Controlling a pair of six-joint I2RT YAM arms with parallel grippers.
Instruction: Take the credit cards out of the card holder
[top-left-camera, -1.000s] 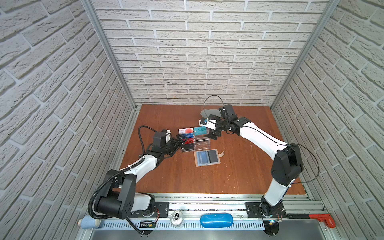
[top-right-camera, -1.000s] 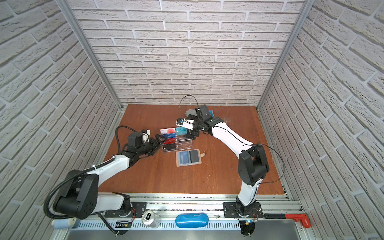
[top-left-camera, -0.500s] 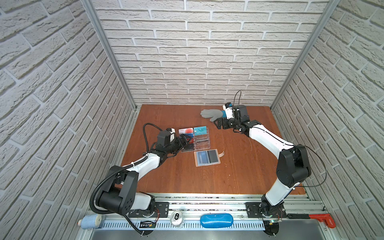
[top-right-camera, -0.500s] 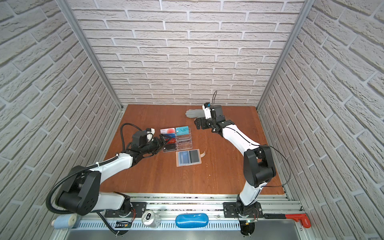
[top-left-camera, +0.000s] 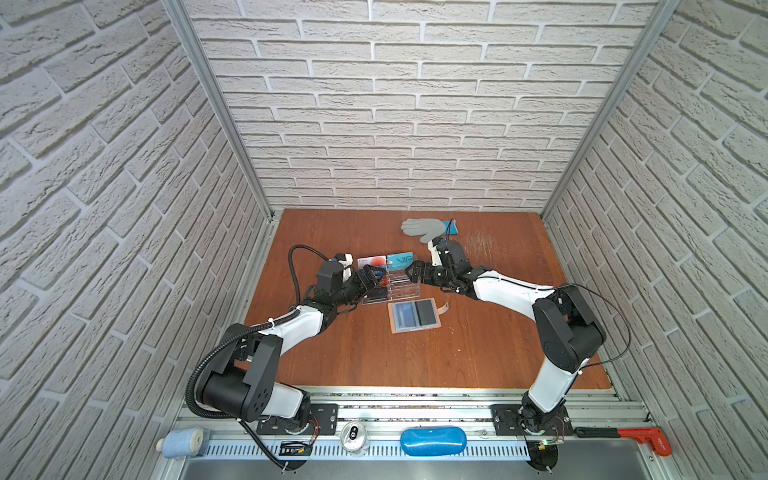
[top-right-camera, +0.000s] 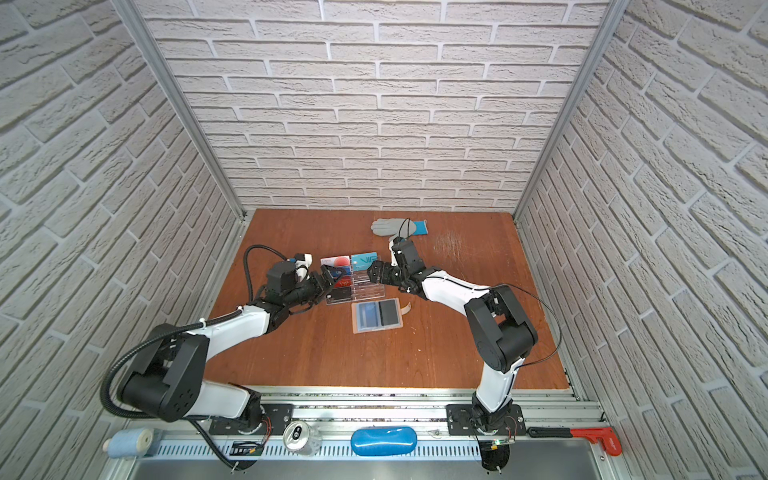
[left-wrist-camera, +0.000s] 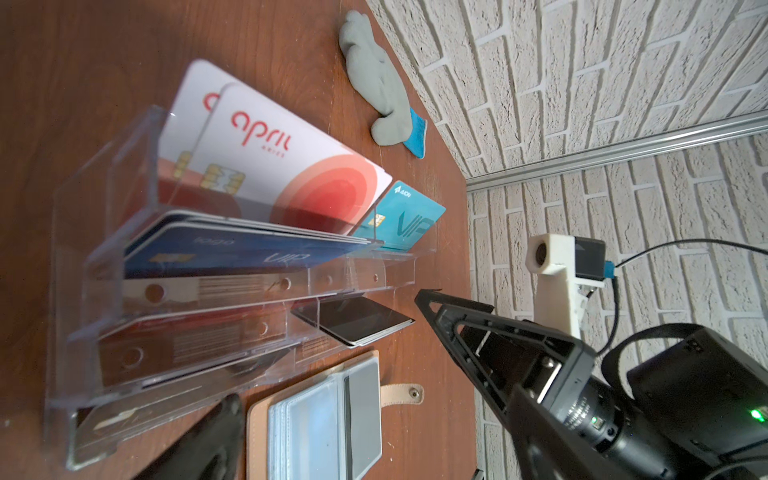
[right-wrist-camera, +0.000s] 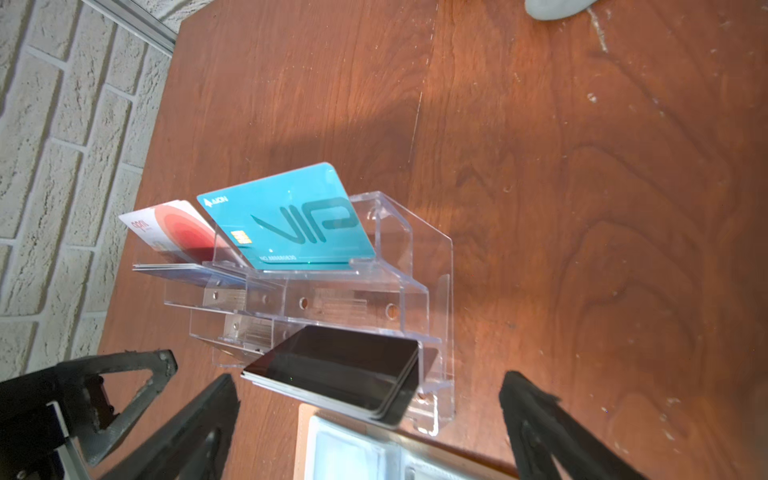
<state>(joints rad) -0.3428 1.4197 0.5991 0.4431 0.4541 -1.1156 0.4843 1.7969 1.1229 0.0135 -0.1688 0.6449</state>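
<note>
1. Right gripper (top-left-camera: 409, 272) swung back from glove (top-left-camera: 424, 227) to stand's (top-left-camera: 392, 291) 3 o'clock — jaws apart.
2. Only wrist views resolve the stacked black credit cards (right-wrist-camera: 332, 370).
3. Left gripper (top-left-camera: 371, 279), low at 9 o'clock, gapes; card holder (top-left-camera: 414, 316) open at 6 o'clock.

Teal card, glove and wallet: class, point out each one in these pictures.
teal card (right-wrist-camera: 286, 220): right wrist view, middle of its lettered face.
glove (left-wrist-camera: 371, 79): left wrist view, its grey palm.
wallet (top-left-camera: 404, 316): a top view, its grey-blue sleeve page.

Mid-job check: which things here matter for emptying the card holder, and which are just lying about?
Job: card holder, credit cards, clear stand holding them.
Lying about: grey glove, drink can, blue case, red clamp, blue roll.
</note>
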